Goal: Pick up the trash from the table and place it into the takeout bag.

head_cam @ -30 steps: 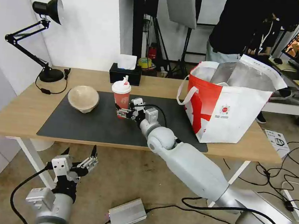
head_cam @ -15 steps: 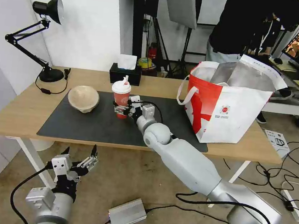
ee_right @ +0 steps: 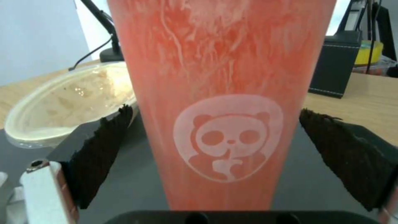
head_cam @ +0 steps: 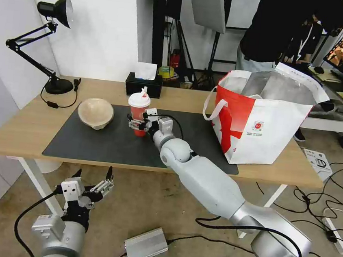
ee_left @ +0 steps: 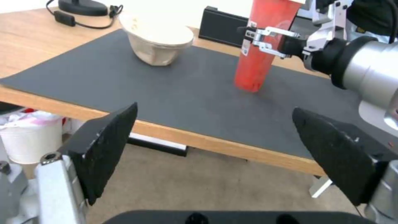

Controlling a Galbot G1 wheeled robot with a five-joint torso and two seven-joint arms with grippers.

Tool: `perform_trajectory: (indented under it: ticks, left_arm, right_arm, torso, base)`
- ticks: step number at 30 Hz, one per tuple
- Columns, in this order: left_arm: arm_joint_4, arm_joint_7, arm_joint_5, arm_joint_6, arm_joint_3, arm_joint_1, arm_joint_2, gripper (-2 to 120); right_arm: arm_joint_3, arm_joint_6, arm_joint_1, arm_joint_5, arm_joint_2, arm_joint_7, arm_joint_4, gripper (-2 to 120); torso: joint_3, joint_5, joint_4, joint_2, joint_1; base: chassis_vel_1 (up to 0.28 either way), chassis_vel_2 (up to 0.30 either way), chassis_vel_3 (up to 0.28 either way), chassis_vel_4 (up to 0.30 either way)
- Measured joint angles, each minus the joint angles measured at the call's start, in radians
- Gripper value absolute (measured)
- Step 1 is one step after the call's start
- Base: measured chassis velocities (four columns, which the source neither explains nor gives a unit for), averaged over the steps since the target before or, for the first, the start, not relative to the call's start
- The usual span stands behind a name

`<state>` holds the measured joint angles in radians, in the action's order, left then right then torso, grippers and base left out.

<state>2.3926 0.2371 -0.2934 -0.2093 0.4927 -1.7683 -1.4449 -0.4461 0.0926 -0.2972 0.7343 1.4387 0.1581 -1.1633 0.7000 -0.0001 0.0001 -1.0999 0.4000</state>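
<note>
A red paper cup (head_cam: pixel 138 115) with a white lid and straw stands upright on the dark grey mat (head_cam: pixel 96 141) of the table (head_cam: pixel 20 129). My right gripper (head_cam: pixel 136 123) is open, one finger on each side of the cup's lower half. In the right wrist view the cup (ee_right: pixel 228 77) sits between the gripper's (ee_right: pixel 215 110) dark pads, close to both. A beige pulp bowl (head_cam: pixel 95 112) sits to the cup's left. The takeout bag (head_cam: pixel 261 125) stands open at the table's right end. My left gripper (head_cam: pixel 92 183) hangs open below the table's front edge.
A black tissue box (head_cam: pixel 143 85) sits behind the cup and a black desk lamp (head_cam: pixel 54 42) stands at the far left corner. A silver box (head_cam: pixel 145 246) and cables lie on the floor. A person stands behind the bag.
My right arm has reached further left and forward, so the gripper's fingers now sit around the cup instead of just short of it. Cup, bowl, bag and left arm have stayed put.
</note>
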Motion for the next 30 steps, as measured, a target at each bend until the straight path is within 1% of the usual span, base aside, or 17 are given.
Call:
perform_trajectory:
  ticks: [11, 12, 15, 17, 19, 20, 21, 24, 25, 26, 27, 29, 30]
  left_arm:
    - [-0.002, 0.000, 0.000, 0.001, -0.004, -0.001, 0.002, 100]
    - [-0.002, 0.000, 0.000, 0.001, -0.005, -0.001, 0.002, 100]
    - [-0.002, -0.001, 0.000, 0.002, -0.008, -0.001, 0.003, 100]
    - [-0.002, -0.001, 0.000, 0.002, -0.008, -0.001, 0.003, 100]
    - [-0.002, -0.001, 0.001, 0.002, -0.010, -0.001, 0.004, 100]
    - [-0.002, -0.001, 0.001, 0.002, -0.010, -0.001, 0.004, 100]
    - [-0.002, -0.001, 0.001, 0.002, -0.010, -0.001, 0.004, 100]
    - [-0.003, -0.001, 0.002, 0.005, -0.014, -0.001, 0.004, 100]
    - [-0.005, -0.001, 0.002, 0.006, -0.015, -0.001, 0.004, 100]
    - [-0.005, -0.001, 0.002, 0.006, -0.015, -0.001, 0.004, 100]
    - [-0.006, -0.001, 0.003, 0.006, -0.018, -0.001, 0.004, 100]
    - [-0.008, -0.001, 0.004, 0.009, -0.021, -0.001, 0.004, 100]
    - [-0.008, -0.001, 0.004, 0.009, -0.021, -0.001, 0.004, 100]
  right_arm:
    - [0.003, -0.011, 0.000, -0.006, 0.009, -0.010, 0.023, 99]
    - [0.006, -0.013, -0.001, -0.007, 0.011, -0.011, 0.026, 96]
    - [0.010, -0.015, -0.003, -0.007, 0.011, -0.016, 0.030, 82]
    - [0.010, -0.016, -0.003, -0.007, 0.010, -0.016, 0.031, 81]
    - [0.010, -0.017, -0.004, -0.007, 0.010, -0.022, 0.033, 69]
    - [0.010, -0.017, -0.004, -0.007, 0.010, -0.022, 0.033, 69]
    - [0.010, -0.018, -0.005, -0.006, 0.010, -0.024, 0.033, 66]
    - [0.012, -0.022, -0.008, -0.006, 0.011, -0.031, 0.038, 51]
    - [0.012, -0.023, -0.009, -0.006, 0.011, -0.031, 0.039, 48]
    - [0.012, -0.023, -0.009, -0.006, 0.011, -0.031, 0.039, 48]
    - [0.013, -0.024, -0.010, -0.006, 0.012, -0.032, 0.039, 41]
    - [0.014, -0.027, -0.014, -0.007, 0.013, -0.033, 0.038, 34]
    - [0.014, -0.027, -0.014, -0.007, 0.013, -0.033, 0.038, 34]
  torso:
    - [0.000, 0.0000, -0.0001, 0.000, 0.000]
    - [0.000, 0.0000, 0.0000, 0.000, 0.000]
    - [0.000, 0.0000, -0.0001, 0.000, 0.000]
    - [0.000, 0.0000, -0.0001, 0.000, 0.000]
    - [0.000, 0.0000, -0.0001, 0.000, 0.000]
    - [0.000, 0.0000, -0.0001, 0.000, 0.000]
    - [0.000, 0.0001, 0.0000, 0.000, 0.000]
    - [0.000, 0.0001, -0.0001, 0.000, 0.000]
    - [0.000, 0.0001, -0.0001, 0.000, 0.000]
    - [0.000, 0.0001, -0.0001, 0.000, 0.000]
    - [0.000, 0.0001, -0.0001, 0.000, 0.000]
    - [0.000, 0.0001, -0.0001, 0.000, 0.000]
    - [0.000, 0.0001, -0.0001, 0.000, 0.000]
  base:
    - [0.000, 0.000, 0.000, 0.000]
    - [0.000, 0.000, 0.000, 0.000]
    - [0.000, 0.000, 0.000, 0.000]
    - [0.000, 0.000, 0.000, 0.000]
    - [0.000, 0.000, 0.000, 0.000]
    - [0.000, 0.000, 0.000, 0.000]
    - [0.000, 0.000, 0.000, 0.000]
    - [0.000, 0.000, 0.000, 0.000]
    - [0.000, 0.000, 0.000, 0.000]
    - [0.000, 0.000, 0.000, 0.000]
    - [0.000, 0.000, 0.000, 0.000]
    - [0.000, 0.000, 0.000, 0.000]
    - [0.000, 0.000, 0.000, 0.000]
